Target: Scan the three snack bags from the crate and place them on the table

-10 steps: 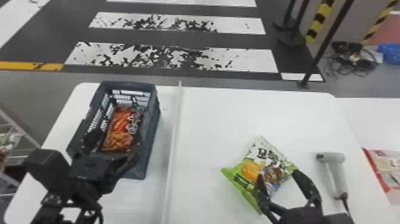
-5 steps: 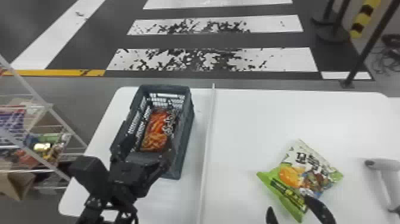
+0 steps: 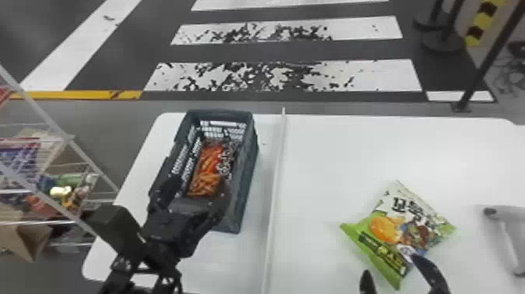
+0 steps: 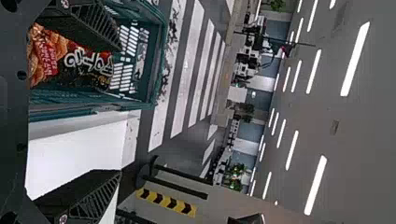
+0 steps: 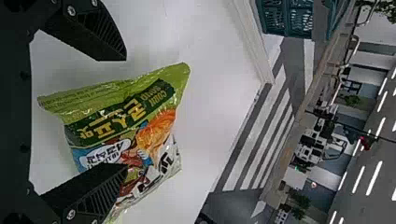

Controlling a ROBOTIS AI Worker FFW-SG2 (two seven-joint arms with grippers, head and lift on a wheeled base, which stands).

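Head view: green bag point(image 3: 398, 230) on table point(image 3: 351, 156), just ahead of right gripper point(image 3: 390, 266), the nearer one. Left wrist view: left gripper point(image 4: 121, 110) spread at crate point(image 4: 159, 70). Right wrist view: fingers apart, green bag largely between; align before closing.

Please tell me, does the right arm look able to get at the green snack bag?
Probably yes: the right gripper is open close to the green snack bag, with nothing visible blocking it.
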